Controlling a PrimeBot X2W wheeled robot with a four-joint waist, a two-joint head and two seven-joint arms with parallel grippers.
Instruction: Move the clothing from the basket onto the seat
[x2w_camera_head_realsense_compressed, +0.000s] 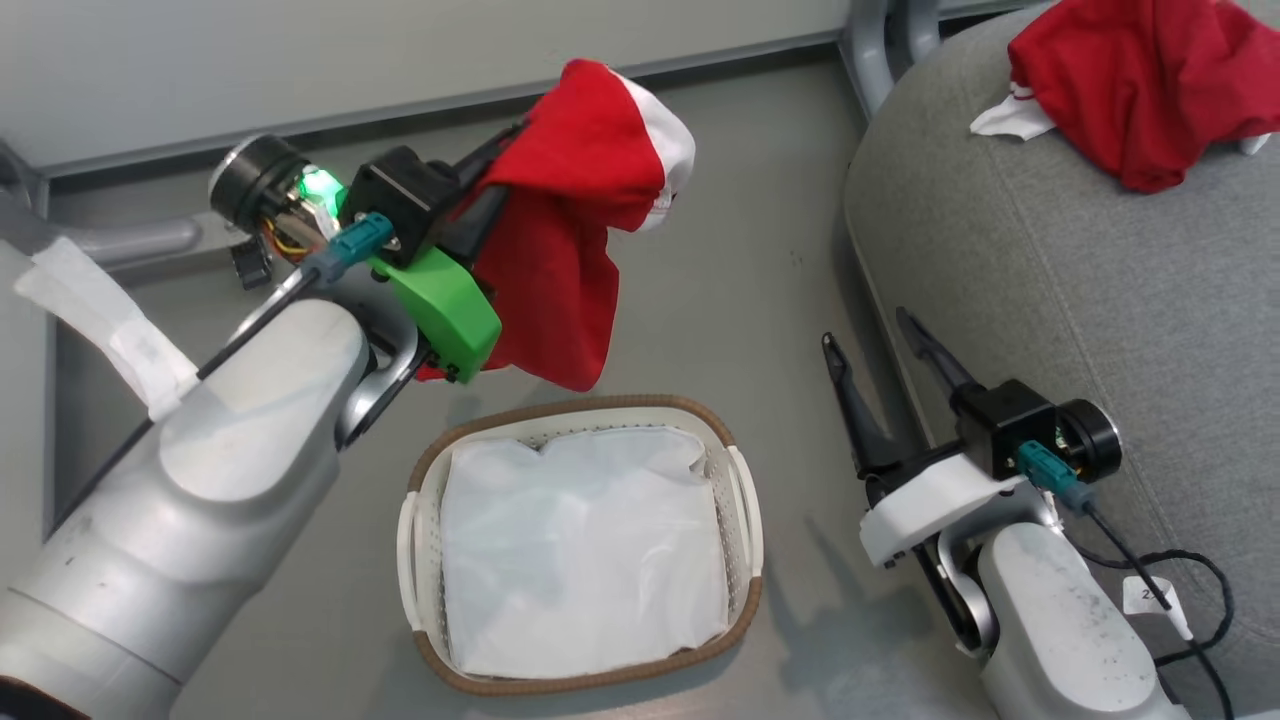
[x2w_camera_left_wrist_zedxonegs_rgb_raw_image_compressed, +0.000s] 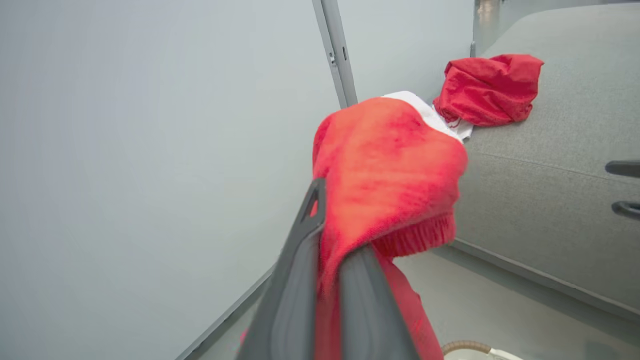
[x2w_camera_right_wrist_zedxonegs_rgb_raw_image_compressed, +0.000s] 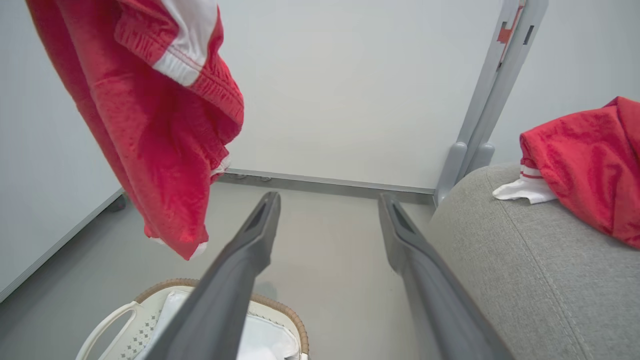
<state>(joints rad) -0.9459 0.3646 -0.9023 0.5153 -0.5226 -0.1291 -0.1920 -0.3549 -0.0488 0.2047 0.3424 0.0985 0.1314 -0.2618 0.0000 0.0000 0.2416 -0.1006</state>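
Holding one red garment (x2w_camera_head_realsense_compressed: 570, 200) pinched in the left gripper (x2w_camera_left_wrist_zedxonegs_rgb_raw_image_compressed: 332, 235), aloft beyond the basket (x2w_camera_head_realsense_compressed: 580, 405), well apart from the seat (x2w_camera_head_realsense_compressed: 1050, 250). Showing another garment (x2w_camera_head_realsense_compressed: 1150, 80) lying on the seat, only liner (x2w_camera_head_realsense_compressed: 580, 550) inside the basket. Right gripper (x2w_camera_head_realsense_compressed: 868, 335) spread, empty. Left to do, probably: carry across, release.

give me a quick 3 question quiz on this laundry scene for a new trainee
1. True or false: red clothing lies inside the basket.
2. What does the left gripper hold? A) a red garment B) a white towel C) nothing
3. Fill in: the right gripper, beside the seat, has its fingers ____.
Key: 1 false, only the white liner shows in it; 2 A; 3 open.
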